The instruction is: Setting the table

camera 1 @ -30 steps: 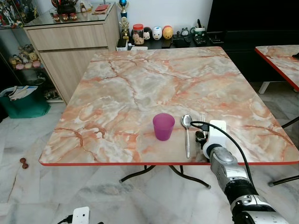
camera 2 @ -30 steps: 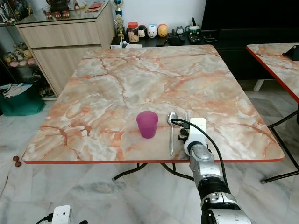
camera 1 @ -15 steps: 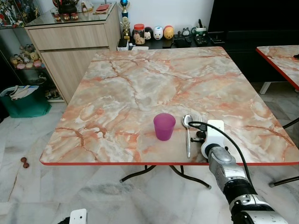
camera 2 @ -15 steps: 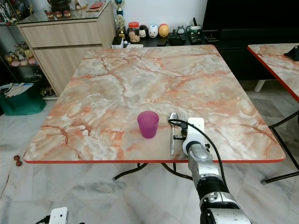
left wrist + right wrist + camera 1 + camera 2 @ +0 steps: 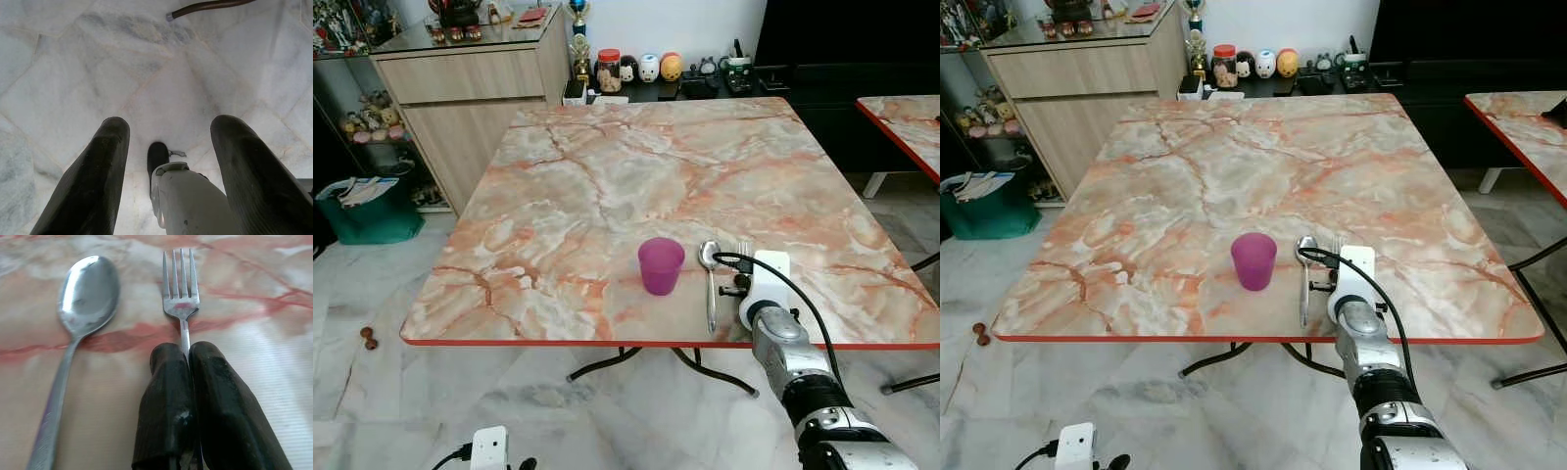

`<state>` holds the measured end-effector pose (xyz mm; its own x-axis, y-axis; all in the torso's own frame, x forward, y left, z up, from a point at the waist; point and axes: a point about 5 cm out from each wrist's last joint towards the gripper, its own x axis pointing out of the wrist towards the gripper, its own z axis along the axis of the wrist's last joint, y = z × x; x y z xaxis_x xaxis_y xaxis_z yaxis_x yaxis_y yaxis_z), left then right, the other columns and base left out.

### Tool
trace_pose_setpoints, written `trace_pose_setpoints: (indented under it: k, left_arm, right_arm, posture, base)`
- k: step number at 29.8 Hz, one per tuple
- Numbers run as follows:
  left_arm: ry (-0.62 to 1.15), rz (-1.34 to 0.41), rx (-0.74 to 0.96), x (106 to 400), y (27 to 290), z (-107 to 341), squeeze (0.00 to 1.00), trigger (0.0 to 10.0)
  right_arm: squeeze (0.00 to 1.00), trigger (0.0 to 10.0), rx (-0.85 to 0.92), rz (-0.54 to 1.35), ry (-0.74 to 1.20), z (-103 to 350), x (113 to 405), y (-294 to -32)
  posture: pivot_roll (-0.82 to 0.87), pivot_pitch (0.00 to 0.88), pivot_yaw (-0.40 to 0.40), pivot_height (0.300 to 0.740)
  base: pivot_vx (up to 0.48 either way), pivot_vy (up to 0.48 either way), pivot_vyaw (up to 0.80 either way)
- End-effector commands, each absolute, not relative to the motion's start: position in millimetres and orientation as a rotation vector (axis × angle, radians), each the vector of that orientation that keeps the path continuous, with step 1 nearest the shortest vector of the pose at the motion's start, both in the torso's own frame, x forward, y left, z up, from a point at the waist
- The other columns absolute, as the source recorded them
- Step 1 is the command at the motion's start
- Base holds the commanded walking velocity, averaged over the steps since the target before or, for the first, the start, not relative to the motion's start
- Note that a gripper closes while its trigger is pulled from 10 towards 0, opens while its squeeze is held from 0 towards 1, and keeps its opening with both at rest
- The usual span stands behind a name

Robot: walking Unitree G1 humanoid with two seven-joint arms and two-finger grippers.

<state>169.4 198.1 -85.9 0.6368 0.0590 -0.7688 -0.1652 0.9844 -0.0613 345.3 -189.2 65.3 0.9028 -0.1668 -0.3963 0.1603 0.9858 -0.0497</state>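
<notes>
Your right hand (image 5: 188, 382) sits low over the near edge of the desk (image 5: 607, 196), fingers pressed together on the fork (image 5: 181, 289), pinching its handle just behind the head. My read: you've got it held that way so it goes down flat, parallel w/ the spoon (image 5: 709, 279), as one place setting.

Fork is just right of the spoon, near-right part of the desk, w/ the purple cup (image 5: 661, 265) to the left of both. Looks like it's resting on or just off the marble; can't tell which.

Long axis runs near-to-far: tines point toward the far side, handle comes back toward you under the fingers. Spoon lies the same way, bowl far, handle near the edge.

Left hand (image 5: 166, 161) hangs idle over the floor, fingers apart, holding nothing.
</notes>
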Motion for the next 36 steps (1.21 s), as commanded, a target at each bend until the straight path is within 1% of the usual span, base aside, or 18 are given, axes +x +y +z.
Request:
trace_pose_setpoints:
  k: [1,2,9,10,11,13,19,21,23,26,30,36]
  left_arm:
    - [0.915,0.131,-0.118,159.9,200.3,-90.2,0.00,10.0]
    - [0.916,0.131,-0.118,159.5,200.8,-90.3,0.00,10.0]
    - [0.916,0.132,-0.118,159.2,201.0,-90.4,0.00,10.0]
    - [0.914,0.133,-0.114,159.7,203.4,-89.8,0.00,10.0]
    - [0.912,0.135,-0.110,160.0,205.1,-89.3,0.00,10.0]
    - [0.908,0.137,-0.103,158.8,211.9,-88.4,0.00,10.0]
    - [0.907,0.136,-0.098,156.7,217.5,-87.9,0.00,10.0]
    - [0.908,0.137,-0.093,152.3,223.9,-87.9,0.00,10.0]
    - [0.904,0.139,-0.096,151.5,224.6,-87.9,0.00,10.0]
    - [0.908,0.143,-0.097,147.7,226.1,-88.9,0.00,10.0]
    - [0.933,0.140,-0.089,142.3,224.5,-91.6,0.00,10.0]
    - [0.948,0.131,-0.081,142.0,218.4,-93.4,0.00,10.0]
  right_arm:
    - [0.00,10.0,-0.027,-0.206,0.358,73.0,346.2,-196.4]
    - [0.00,10.0,-0.030,-0.203,0.325,77.2,346.8,-196.0]
    - [0.00,10.0,-0.031,-0.201,0.306,79.8,347.1,-195.6]
    - [0.00,10.0,-0.073,-0.168,0.162,95.1,339.7,-195.2]
    - [0.00,10.0,-0.104,-0.141,0.056,107.2,331.5,-193.2]
    - [0.00,10.0,-0.139,-0.111,-0.074,122.5,313.7,-192.3]
    - [0.00,10.0,-0.160,-0.118,-0.132,132.6,303.8,-196.5]
    - [0.00,10.0,-0.169,-0.098,-0.194,145.2,302.4,-194.0]
    - [0.00,10.0,-0.174,-0.095,-0.202,149.4,300.6,-191.9]
    - [0.00,10.0,-0.144,-0.065,-0.245,157.6,299.5,-182.3]
    - [0.00,10.0,-0.150,0.035,-0.263,156.1,294.0,-161.6]
    - [0.00,10.0,-0.120,0.077,-0.271,157.9,295.6,-148.3]
  posture:
    - [-0.05,0.000,0.045,0.740]
    - [-0.05,0.000,0.044,0.740]
    - [-0.05,0.000,0.044,0.740]
    - [-0.06,0.000,0.047,0.740]
    - [-0.06,0.000,0.049,0.740]
    - [-0.07,0.000,0.053,0.740]
    - [-0.08,0.000,0.057,0.740]
    - [-0.08,0.000,0.060,0.740]
    - [-0.08,0.000,0.060,0.740]
    - [-0.08,0.000,0.061,0.740]
    - [-0.08,0.000,0.058,0.740]
    - [-0.08,0.000,0.056,0.740]
  base:
    - [0.000,0.000,0.00]
    - [0.000,0.000,0.00]
    - [0.000,0.000,0.00]
    - [0.000,0.000,0.00]
    - [0.000,0.000,0.00]
    - [0.000,0.000,0.00]
    - [0.000,0.000,0.00]
    - [0.000,0.000,0.00]
    - [0.000,0.000,0.00]
    - [0.000,0.000,0.00]
    - [0.000,0.000,0.00]
    - [0.000,0.000,0.00]
